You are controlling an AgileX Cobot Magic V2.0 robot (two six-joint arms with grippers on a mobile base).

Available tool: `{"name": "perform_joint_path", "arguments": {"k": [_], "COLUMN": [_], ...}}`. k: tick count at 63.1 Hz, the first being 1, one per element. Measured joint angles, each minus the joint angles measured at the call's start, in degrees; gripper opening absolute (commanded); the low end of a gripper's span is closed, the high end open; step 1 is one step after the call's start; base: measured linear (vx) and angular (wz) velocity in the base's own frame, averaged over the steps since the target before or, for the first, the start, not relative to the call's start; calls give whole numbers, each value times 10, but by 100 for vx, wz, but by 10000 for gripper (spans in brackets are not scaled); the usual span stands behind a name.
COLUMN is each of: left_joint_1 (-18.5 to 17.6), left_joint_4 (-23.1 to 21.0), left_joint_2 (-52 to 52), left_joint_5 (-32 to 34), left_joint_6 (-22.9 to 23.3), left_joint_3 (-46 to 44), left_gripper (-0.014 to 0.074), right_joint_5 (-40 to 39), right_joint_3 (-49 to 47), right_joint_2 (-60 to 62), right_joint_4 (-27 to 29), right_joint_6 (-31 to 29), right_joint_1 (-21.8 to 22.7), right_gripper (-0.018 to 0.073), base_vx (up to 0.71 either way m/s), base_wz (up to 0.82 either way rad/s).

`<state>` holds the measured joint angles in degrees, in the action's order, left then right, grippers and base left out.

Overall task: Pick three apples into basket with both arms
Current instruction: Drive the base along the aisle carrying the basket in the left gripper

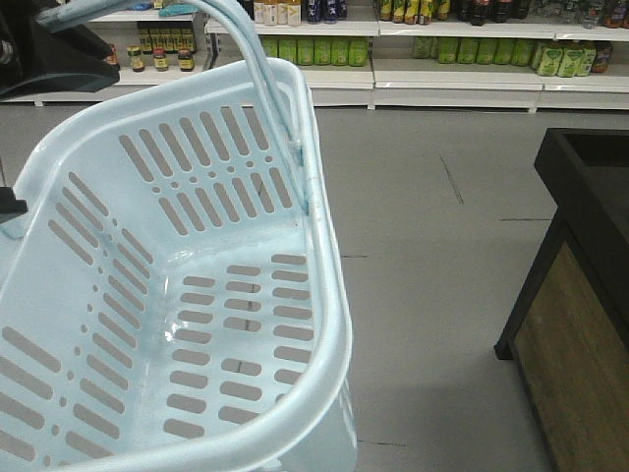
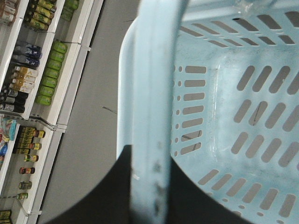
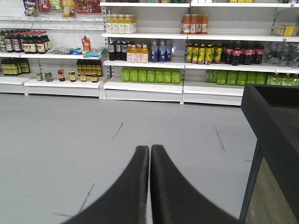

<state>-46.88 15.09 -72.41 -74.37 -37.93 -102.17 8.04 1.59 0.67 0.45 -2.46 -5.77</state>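
Note:
The pale blue basket (image 1: 324,324) fills the left of the front view, hanging above the grey floor with nothing inside it. Its thin handle (image 1: 257,59) rises to the top left, where part of a black arm (image 1: 49,54) shows. In the left wrist view my left gripper (image 2: 150,161) is shut on the basket handle (image 2: 152,93), one black finger (image 2: 112,196) on each side. My right gripper (image 3: 150,150) is shut with nothing between its fingertips, pointing over bare floor toward the shelves. No apples are in view.
Store shelves (image 3: 149,84) with bottles and jars line the far wall. A dark counter (image 1: 590,246) with a wooden side stands at the right, close to the right gripper's side. Grey floor (image 1: 432,197) lies between basket and shelves.

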Motion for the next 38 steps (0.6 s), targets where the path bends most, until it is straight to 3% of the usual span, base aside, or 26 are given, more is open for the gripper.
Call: {"name": "perform_joint_path", "arguments": {"k": [38], "left_joint_1": [0], "left_joint_4": [0], "left_joint_2": [0], "left_joint_5": [0], "left_joint_6": [0], "left_joint_3": [0], "left_gripper": [-6], "right_joint_5": [0], "right_joint_3": [0], "right_joint_2": [0], "right_joint_4": [0], "right_joint_6": [0], "right_joint_1": [0], "right_gripper": [-8], "base_vx": [9], "base_wz": [1]}}
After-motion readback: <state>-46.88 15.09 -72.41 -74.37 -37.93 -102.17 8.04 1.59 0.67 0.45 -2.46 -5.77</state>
